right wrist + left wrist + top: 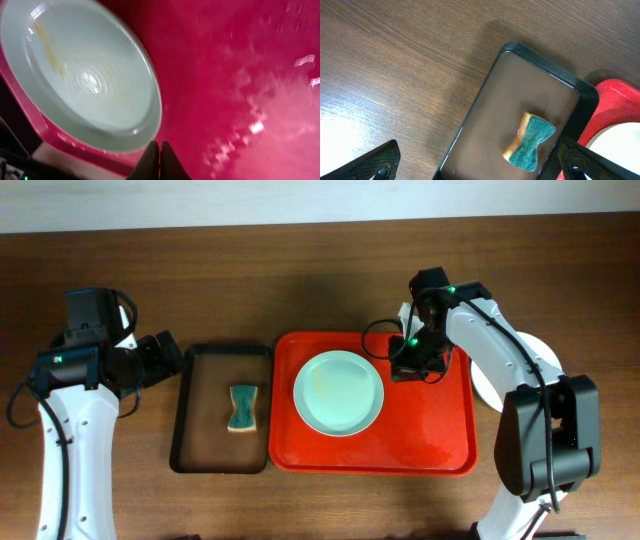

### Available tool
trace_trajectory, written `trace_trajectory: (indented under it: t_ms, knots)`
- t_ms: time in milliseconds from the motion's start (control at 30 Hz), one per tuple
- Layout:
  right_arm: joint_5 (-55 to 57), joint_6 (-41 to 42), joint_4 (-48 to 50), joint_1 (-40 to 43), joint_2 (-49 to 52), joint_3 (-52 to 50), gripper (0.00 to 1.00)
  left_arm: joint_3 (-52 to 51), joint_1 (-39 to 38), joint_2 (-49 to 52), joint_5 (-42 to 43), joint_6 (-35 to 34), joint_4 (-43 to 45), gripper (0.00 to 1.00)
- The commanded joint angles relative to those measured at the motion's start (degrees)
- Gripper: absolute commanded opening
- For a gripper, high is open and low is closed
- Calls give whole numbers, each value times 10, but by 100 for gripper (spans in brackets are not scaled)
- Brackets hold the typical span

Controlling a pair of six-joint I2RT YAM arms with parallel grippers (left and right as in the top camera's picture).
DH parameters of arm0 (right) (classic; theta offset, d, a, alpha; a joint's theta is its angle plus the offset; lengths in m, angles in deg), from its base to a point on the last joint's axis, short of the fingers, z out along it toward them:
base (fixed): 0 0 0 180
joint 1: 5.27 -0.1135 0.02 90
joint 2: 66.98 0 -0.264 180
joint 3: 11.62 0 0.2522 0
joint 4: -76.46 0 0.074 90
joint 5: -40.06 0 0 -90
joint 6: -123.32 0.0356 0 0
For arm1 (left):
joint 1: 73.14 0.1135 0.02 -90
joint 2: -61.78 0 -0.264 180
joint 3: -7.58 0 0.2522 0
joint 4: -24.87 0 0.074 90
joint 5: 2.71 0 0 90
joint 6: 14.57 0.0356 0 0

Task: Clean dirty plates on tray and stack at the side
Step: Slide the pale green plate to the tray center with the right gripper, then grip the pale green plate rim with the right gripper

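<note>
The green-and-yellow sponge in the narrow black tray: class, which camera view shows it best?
The left wrist view: the green-and-yellow sponge appears large, its pinched waist and yellow underside clear. Overhead shows it small but whole, lying in the narrow black tray. The right wrist view misses it.

A dark brown wood-grain worktop (300,280) is filling almost the whole overhead view, its grain running left to right. Along the far edge a pale, off-white strip (300,200) is showing, either wall or floor. Soft light is falling evenly, and a bright glare is washing out the worktop's near-left corner in the left wrist view.
</note>
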Motion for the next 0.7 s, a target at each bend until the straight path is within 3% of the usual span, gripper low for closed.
trace_trajectory:
  t_ms: [0,400,667]
  knots:
    - [26,46,-9,2,-30,7,4,5,1,-7,-2,-6,1,99]
    - [66,95,41,0,-108,-51,4,5,1,-7,-2,-6,1,99]
    - [102,140,183,-50,-179,-192,4,5,1,-7,-2,-6,1,99]
